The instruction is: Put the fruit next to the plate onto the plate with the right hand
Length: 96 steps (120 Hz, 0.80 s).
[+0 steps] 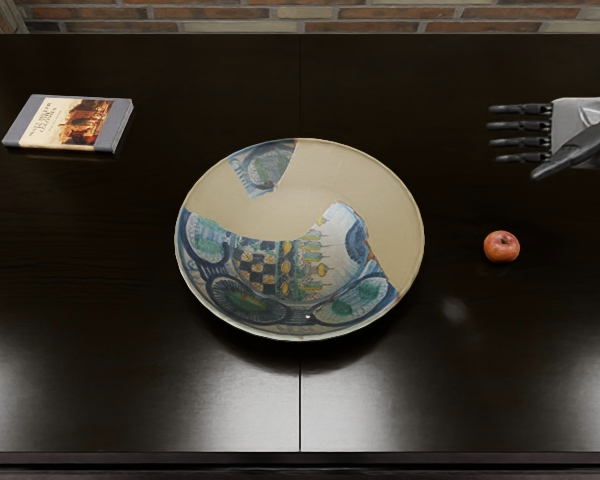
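Apple point(501, 246) sits alone on the tabletop point(100, 330), small, round and red with a dimpled top. It is well off to the right of the plate point(365, 185) and not touching it. That tabletop is dark and glossy, giving back a soft sheen, with a thin seam running down its middle. The plate is wide, shallow and round, glazed beige. Blue, green and yellow patterning covers its lower half and a patch near the upper rim, but the motifs are too smeared to read. At the right edge is the right hand point(558, 132), grey and black, with four fingers point(520, 125) stretched flat and pointing left and the thumb angled beneath. It grips nothing, and the frame cuts off its wrist. It is farther back than the apple and clear of it. A slim book point(68, 123) lies far left, its title illegible. Brick wall point(280, 12) strips the top.
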{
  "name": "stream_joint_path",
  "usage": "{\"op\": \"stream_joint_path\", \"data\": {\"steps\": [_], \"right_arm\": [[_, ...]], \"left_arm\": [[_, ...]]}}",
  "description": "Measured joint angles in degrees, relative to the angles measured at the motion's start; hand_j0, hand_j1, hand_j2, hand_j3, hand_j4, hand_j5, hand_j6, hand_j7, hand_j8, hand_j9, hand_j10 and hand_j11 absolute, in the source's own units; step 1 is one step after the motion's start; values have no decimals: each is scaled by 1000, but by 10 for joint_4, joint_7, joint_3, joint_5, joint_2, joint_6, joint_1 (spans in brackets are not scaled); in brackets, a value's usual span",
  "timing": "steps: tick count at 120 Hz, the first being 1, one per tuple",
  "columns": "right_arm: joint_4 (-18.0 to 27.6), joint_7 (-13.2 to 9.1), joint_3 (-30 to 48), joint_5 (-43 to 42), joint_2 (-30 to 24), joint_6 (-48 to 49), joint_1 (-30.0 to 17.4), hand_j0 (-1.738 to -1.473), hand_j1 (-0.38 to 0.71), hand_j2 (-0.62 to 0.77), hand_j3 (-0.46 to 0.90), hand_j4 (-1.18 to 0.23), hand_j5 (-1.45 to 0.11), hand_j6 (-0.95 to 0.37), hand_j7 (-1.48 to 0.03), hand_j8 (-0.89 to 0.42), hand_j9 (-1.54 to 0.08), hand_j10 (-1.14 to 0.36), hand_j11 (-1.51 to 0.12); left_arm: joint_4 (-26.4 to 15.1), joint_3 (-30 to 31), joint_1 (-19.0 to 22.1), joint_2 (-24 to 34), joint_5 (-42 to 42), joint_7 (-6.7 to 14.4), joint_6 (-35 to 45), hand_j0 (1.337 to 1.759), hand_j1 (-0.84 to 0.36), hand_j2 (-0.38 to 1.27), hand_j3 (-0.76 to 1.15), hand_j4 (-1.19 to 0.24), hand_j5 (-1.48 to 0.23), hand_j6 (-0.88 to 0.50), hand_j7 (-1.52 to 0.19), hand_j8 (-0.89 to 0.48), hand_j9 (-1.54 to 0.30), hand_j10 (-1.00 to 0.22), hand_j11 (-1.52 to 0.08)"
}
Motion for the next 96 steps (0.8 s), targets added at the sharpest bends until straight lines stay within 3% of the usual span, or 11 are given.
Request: {"op": "stream_joint_path", "data": {"steps": [38,57,83,96], "right_arm": [[6,0,-1,-17,5,0,2,-1658,-313,-6,0,-29,-39,-28,-40,-28,-39,-29,-39],[126,0,-13,-147,5,-2,24,-1658,-311,-6,0,-31,-41,-30,-41,-31,-41,-31,-41],[224,0,-198,-225,16,-171,181,-1658,-308,-7,0,-35,-45,-35,-45,-35,-45,-35,-44],[246,0,-318,-252,36,-278,270,-1658,-307,-7,0,-37,-46,-37,-46,-37,-46,-36,-46]], "left_arm": [[0,0,0,0,0,0,0,1658,71,46,0,-232,-301,-232,-301,-232,-301,-231,-301],[0,0,0,0,0,0,0,1658,71,46,0,-232,-301,-232,-301,-232,-301,-232,-301],[0,0,1,0,0,0,0,1658,71,46,0,-232,-301,-232,-301,-232,-301,-232,-301],[1,0,1,0,0,0,0,1658,71,46,0,-232,-301,-232,-301,-232,-301,-232,-301]]}}
